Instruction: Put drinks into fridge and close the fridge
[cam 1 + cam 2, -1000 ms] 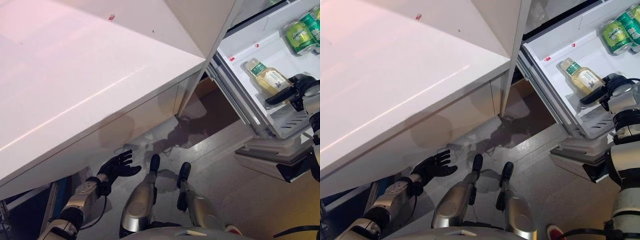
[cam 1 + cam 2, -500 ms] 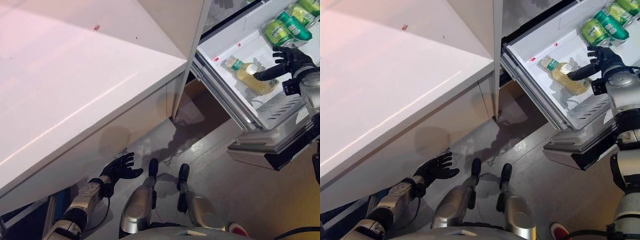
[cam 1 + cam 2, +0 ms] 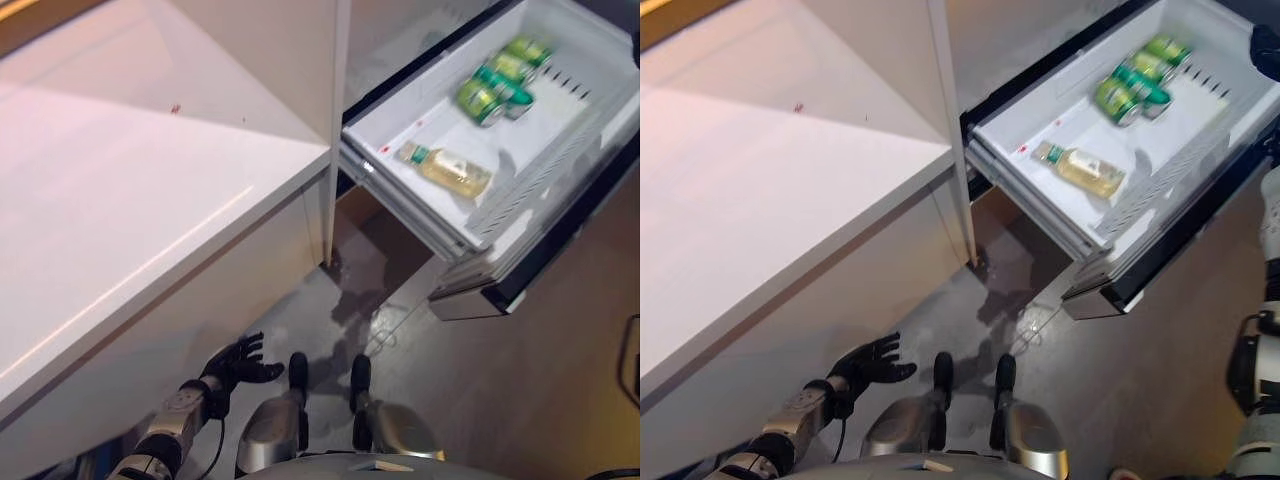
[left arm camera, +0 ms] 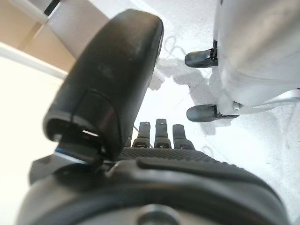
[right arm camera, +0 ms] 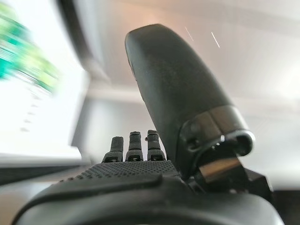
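Note:
The white fridge drawer (image 3: 400,200) stands pulled open at the upper right. In it lie green cans (image 3: 495,85) at the far end and a bottle of pale yellow drink (image 3: 447,168) on its side nearer the front. My right hand (image 5: 140,178) is open with straight fingers and holds nothing. It shows dark at the drawer's far right corner (image 3: 1267,50), apart from the drinks. My left hand (image 3: 235,362) hangs low near the floor, open and empty, and also shows in the left wrist view (image 4: 154,173).
A large white counter (image 3: 130,220) fills the left side, with a white upright panel (image 3: 335,120) between it and the drawer. Grey floor (image 3: 520,380) lies under and in front of the open drawer.
The camera has shifted, so the drawer now sits further left and slightly lower. My right hand has left the bottle and moved up to the right edge. The bottle stays in the drawer.

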Controlling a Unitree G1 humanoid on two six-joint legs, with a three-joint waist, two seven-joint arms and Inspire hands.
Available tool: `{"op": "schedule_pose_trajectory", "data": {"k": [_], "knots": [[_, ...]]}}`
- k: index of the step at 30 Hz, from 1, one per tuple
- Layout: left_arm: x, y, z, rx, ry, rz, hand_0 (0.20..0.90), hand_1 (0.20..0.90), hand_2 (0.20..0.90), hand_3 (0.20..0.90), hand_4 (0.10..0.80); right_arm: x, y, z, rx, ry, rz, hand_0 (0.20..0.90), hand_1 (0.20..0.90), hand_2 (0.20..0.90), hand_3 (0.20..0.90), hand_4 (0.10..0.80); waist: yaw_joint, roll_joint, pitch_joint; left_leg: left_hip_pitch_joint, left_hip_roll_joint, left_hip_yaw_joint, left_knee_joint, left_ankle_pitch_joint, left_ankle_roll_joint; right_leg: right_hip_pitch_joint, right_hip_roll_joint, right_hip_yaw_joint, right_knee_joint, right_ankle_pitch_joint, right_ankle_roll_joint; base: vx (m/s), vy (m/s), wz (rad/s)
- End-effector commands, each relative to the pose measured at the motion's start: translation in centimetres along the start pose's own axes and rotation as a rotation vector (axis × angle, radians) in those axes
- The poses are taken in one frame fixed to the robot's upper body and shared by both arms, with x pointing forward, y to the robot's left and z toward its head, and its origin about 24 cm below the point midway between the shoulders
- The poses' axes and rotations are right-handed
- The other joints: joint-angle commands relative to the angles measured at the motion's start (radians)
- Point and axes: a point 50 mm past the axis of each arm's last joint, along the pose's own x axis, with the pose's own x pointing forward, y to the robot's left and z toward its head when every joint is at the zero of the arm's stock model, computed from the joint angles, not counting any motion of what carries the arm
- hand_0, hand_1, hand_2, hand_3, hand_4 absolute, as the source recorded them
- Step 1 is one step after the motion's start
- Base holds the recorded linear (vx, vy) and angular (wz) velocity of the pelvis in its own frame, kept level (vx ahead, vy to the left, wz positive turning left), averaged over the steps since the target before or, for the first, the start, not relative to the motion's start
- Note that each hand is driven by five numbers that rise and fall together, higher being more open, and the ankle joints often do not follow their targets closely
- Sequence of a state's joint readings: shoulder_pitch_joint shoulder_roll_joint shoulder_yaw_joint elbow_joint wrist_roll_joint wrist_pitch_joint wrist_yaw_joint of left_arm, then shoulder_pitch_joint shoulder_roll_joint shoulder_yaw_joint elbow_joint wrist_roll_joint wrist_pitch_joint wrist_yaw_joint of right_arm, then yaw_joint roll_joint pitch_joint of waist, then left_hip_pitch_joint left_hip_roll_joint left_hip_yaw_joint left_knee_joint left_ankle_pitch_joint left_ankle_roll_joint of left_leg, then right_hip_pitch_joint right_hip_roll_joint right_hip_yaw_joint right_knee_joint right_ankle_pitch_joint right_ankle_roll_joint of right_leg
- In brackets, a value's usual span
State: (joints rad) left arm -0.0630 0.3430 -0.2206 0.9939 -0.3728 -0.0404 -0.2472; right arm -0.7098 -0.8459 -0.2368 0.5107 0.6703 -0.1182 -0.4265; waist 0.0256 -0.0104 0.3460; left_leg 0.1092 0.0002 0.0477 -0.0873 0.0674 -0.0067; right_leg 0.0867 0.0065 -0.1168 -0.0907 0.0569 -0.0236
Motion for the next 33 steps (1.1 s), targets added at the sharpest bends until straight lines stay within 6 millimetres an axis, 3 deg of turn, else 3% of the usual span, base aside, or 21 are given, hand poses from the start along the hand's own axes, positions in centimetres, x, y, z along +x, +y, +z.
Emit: {"op": "schedule_pose_trajectory", "data": {"k": [1,7,14,23,33], "knots": [[-1.4,-0.1,-4.9,0.047,0.170,-0.011,0.900,0.900,0.900,0.900,0.800,-1.4,-1.5,0.3,0.058,-0.105,-0.080,0.900,0.900,0.900,0.900,0.800,0.002,-0.024,-0.212,-0.037,-0.015,0.014,0.166,-0.165,0.021,-0.012,-0.053,-0.015,0.161,-0.122,0.050,0.134,0.009,-0.14],[-1.2,-1.0,-5.0,0.073,0.176,-0.071,0.900,0.900,0.900,0.900,0.800,-2.9,-4.5,-2.9,0.068,-0.005,-0.208,0.900,0.900,0.900,0.900,0.800,0.013,-0.032,-0.161,-0.069,-0.034,-0.002,0.397,-0.295,0.064,-0.023,-0.085,-0.039,0.371,-0.224,0.018,0.141,0.004,0.05],[-0.7,-1.9,-3.8,0.114,0.130,-0.082,0.900,0.900,0.900,0.900,0.800,-2.8,-6.2,-4.1,0.158,0.055,-0.290,0.900,0.900,0.900,0.900,0.800,0.035,-0.015,-0.089,-0.176,-0.073,-0.029,0.577,-0.376,0.118,-0.119,-0.120,-0.042,0.601,-0.306,-0.013,-0.005,0.044,0.15],[-0.7,-1.2,-2.4,0.041,0.045,0.010,0.900,0.900,0.900,0.900,0.800,-1.9,-4.4,-5.1,0.415,0.182,-0.127,0.900,0.900,0.900,0.900,0.800,0.056,0.014,0.004,-0.354,-0.107,-0.025,0.788,-0.425,0.140,-0.316,-0.157,-0.030,0.860,-0.375,-0.035,-0.076,0.091,0.11],[-1.3,-0.2,-2.6,-0.031,-0.001,0.076,0.900,0.900,0.900,0.900,0.800,-0.8,-1.5,-4.4,0.396,0.236,0.175,0.900,0.900,0.900,0.900,0.800,0.080,0.027,0.056,-0.438,-0.114,-0.028,0.847,-0.418,0.134,-0.413,-0.158,-0.034,0.946,-0.389,-0.054,-0.022,0.075,0.01]]}}
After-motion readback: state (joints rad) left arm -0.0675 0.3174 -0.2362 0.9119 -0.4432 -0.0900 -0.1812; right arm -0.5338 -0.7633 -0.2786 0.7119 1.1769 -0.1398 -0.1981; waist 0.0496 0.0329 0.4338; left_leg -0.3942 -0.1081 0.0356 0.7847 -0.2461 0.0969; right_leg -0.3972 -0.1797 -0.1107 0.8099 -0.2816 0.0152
